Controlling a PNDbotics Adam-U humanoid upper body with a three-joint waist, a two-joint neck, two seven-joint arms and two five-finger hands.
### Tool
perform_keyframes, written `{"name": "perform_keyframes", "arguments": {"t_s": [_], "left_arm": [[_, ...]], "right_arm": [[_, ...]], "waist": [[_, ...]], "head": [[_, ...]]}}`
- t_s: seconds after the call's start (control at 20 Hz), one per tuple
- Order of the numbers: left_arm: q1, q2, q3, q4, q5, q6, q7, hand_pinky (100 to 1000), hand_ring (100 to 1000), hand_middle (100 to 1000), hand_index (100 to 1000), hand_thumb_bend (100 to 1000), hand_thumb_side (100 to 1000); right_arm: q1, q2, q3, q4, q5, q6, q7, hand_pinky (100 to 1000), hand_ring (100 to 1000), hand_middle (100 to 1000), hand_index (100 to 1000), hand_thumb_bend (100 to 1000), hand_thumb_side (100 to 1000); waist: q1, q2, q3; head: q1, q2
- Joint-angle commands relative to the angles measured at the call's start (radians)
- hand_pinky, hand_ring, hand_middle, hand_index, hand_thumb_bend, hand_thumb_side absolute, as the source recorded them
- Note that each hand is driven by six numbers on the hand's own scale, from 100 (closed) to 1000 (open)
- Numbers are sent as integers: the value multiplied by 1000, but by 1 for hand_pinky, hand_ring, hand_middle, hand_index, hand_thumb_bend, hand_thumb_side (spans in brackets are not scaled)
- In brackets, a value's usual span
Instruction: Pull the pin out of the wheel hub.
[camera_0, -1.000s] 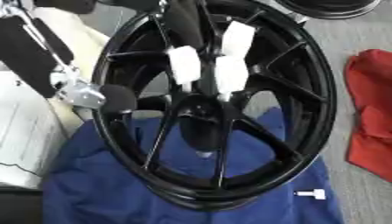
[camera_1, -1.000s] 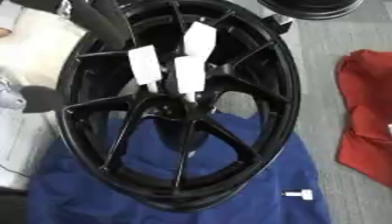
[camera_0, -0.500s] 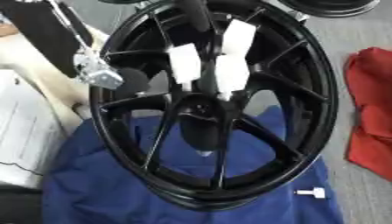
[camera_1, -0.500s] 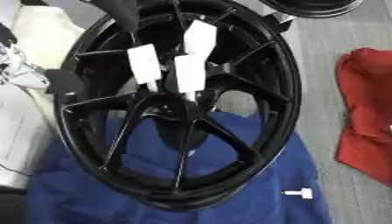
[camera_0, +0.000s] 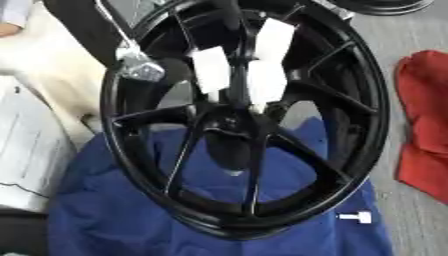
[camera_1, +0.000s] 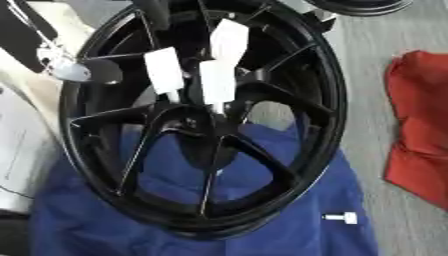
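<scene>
A black spoked wheel (camera_0: 350, 100) lies tilted on a blue cloth (camera_0: 105, 210). My right hand (camera_0: 262, 80) comes in from the top, only a dark finger showing; three white-headed pins stand in the hub (camera_0: 234, 112). A small white pin (camera_0: 354, 216) lies on the cloth by the rim's lower right. My left hand (camera_0: 138, 67), silver and black, is at the rim's upper left; its grip is hidden.
A red cloth (camera_0: 424, 130) lies on the grey floor at the right. A pale cream and white object (camera_0: 31, 145) sits along the left side. Part of another black rim (camera_0: 385, 4) shows at the top right.
My left arm has moved up and to the right along the wheel's left rim. The right hand has moved up and to the right; the wheel has stayed put.
</scene>
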Motion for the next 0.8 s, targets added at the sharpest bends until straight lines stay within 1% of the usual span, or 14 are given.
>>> {"name": "perform_keyframes", "arguments": {"t_s": [0.05,0.55,0.8], "left_arm": [[-13,9,0,9,-12,-240,-216,843,808,732,815,322,335],[-1,5,-17,42,-54,-297,-216,841,804,721,813,369,354],[4,1,-17,58,-73,-316,-216,841,803,720,814,369,357]], "right_arm": [[-9,-16,-10,-18,-5,122,-131,749,719,769,792,100,470],[-16,-12,-12,-18,-8,116,-131,749,719,769,792,100,470],[-20,-10,-15,-18,-10,112,-131,748,718,769,792,100,470]], "waist": [[0,-13,-3],[2,-3,-9],[3,1,-11]], "head": [[4,-2],[9,-2],[11,-2]]}}
